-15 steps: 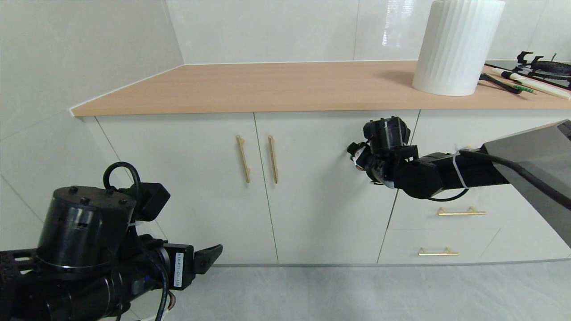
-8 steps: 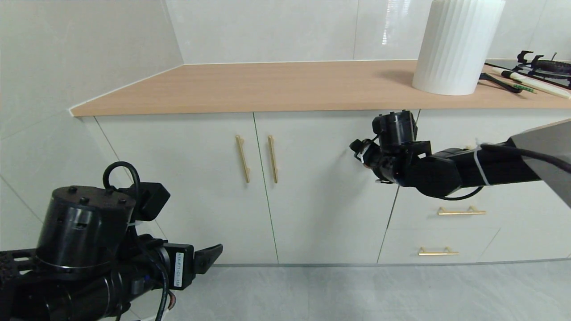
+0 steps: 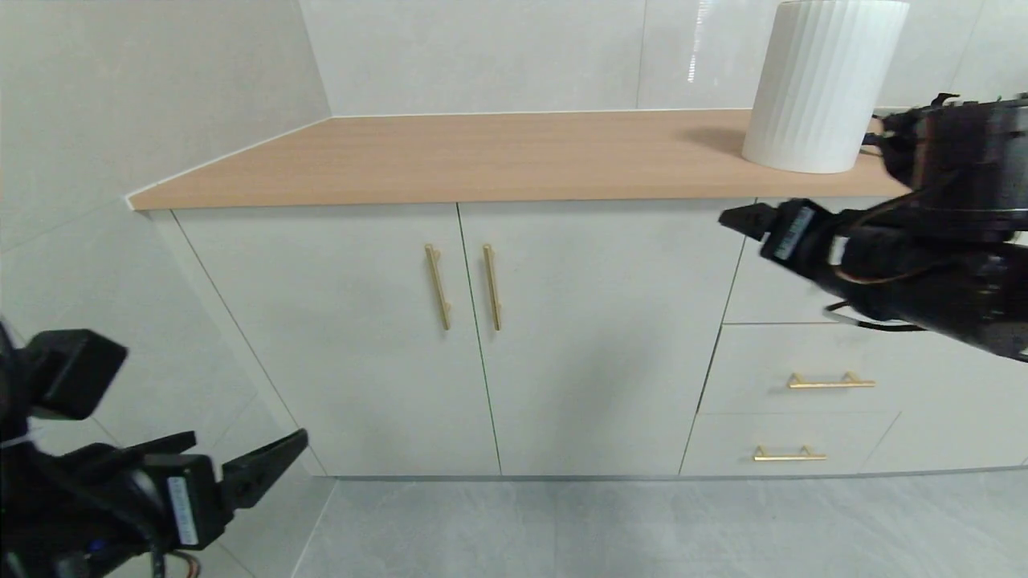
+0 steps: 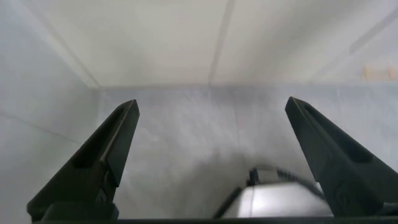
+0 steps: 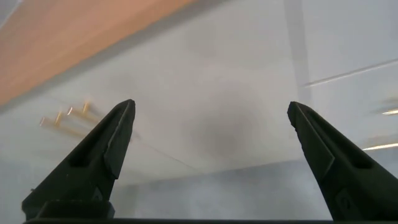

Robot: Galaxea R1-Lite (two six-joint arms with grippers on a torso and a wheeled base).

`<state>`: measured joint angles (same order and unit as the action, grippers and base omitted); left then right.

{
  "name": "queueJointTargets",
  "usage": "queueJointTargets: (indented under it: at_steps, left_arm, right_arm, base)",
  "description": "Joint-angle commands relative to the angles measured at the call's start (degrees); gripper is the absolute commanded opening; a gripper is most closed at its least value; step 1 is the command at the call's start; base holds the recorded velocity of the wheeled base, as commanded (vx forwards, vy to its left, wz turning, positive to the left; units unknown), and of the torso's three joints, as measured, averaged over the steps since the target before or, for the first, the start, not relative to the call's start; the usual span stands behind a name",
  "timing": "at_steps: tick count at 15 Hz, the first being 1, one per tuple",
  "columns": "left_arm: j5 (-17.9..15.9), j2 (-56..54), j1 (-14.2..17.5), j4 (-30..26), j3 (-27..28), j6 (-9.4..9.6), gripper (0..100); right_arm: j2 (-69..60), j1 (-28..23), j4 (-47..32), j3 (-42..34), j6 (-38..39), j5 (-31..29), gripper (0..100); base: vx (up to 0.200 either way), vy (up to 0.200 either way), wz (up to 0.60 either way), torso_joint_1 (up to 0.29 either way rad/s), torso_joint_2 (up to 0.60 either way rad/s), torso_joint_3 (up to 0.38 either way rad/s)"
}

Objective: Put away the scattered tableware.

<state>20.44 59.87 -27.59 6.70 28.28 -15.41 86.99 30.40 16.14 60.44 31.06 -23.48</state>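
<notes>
The white ribbed container [image 3: 819, 88] on the counter [image 3: 482, 156] loses its top to the picture's edge. A blurred right arm [image 3: 923, 257] hides the counter just beside the container. In the wrist views the left claw [image 4: 211, 101] and right claw [image 5: 210, 104] have their finger roots cut off, and the gold handles [image 5: 65, 115] are smeared. The left arm [image 3: 80, 498], well apart from the container, is cropped at the corner.

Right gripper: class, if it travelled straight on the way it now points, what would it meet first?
Probably the white cabinet door under the counter, on the bare panel beside the gold handles. The open right gripper faces that panel with nothing between, though how far off cannot be judged.
</notes>
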Motion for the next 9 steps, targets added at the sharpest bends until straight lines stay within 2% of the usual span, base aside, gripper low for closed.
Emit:
queueJointTargets:
  at_steps: [1,3,4,5,6,8,9]
  left_arm:
    - [0.56,-22.34,7.55,-5.21,-4.82,6.97,100]
    - [0.65,-36.05,8.43,-15.23,-4.55,13.39,100]
    - [1.00,-40.36,8.43,-18.13,-4.29,15.94,100]
    - [1.53,-42.82,8.60,-19.54,-4.29,17.43,100]
    - [2.76,-46.77,11.24,-21.03,-4.64,20.77,100]
    - [2.85,-50.20,13.26,-21.29,-5.34,23.49,100]
    - [3.02,-51.87,14.93,-21.21,-5.34,24.90,100]
  right_arm:
    - [-35.14,0.09,-0.41,-22.65,-14.71,0.28,100]
    - [-48.50,-1.22,-3.92,-28.98,-18.76,-0.52,100]
    - [-53.51,-5.53,-7.35,-30.47,-21.66,-0.43,100]
    - [-56.49,-8.17,-9.20,-31.26,-22.89,-0.16,100]
    - [-63.09,-11.77,-12.80,-32.76,-25.61,0.01,100]
    - [-70.29,-13.44,-16.14,-33.81,-30.36,-0.25,100]
    - [-75.92,-16.17,-17.37,-36.36,-33.96,-0.34,100]
  base:
    - [0.000,0.000,0.00,0.000,0.00,0.000]
    - [0.000,0.000,0.00,0.000,0.00,0.000]
    - [0.000,0.000,0.00,0.000,0.00,0.000]
    - [0.000,0.000,0.00,0.000,0.00,0.000]
    - [0.000,0.000,0.00,0.000,0.00,0.000]
    - [0.000,0.000,0.00,0.000,0.00,0.000]
    - [0.000,0.000,0.00,0.000,0.00,0.000]
